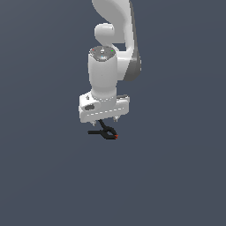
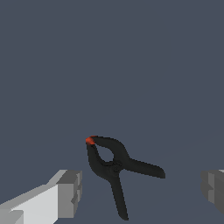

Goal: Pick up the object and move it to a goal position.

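The object (image 1: 105, 132) is a tiny black clamp with two thin handles, a rounded loop and an orange-red tip, lying on the dark surface. In the exterior view it sits directly under my white gripper (image 1: 104, 120), which hangs just above it. The wrist view shows the object (image 2: 114, 166) between my two grey fingertips (image 2: 70, 192), its handles pointing towards the camera and its tip pointing away. My gripper (image 2: 142, 192) is open wide, with a gap on each side of the clamp and no finger touching it.
Only the plain dark grey surface (image 1: 176, 176) and the white arm (image 1: 114, 35) rising above the gripper show. No goal marker is in sight.
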Available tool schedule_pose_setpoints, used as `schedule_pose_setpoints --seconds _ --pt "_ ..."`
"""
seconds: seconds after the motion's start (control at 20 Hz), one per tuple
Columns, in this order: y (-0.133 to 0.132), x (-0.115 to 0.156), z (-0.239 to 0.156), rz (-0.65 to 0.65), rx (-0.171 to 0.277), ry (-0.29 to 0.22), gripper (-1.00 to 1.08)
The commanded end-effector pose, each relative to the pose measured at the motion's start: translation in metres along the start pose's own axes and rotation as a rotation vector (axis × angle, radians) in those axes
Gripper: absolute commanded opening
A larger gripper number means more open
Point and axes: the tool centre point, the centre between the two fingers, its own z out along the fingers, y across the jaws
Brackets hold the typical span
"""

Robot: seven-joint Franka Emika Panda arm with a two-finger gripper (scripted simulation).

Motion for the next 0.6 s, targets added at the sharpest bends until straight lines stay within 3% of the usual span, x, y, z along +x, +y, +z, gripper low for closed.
schedule_pose_setpoints --seconds 0.0,0.55 --pt "0.0 -0.004 0.01 -0.066 0.003 -0.009 1.0" --pt "0.0 -0.025 0.053 -0.357 0.027 -0.043 1.0"
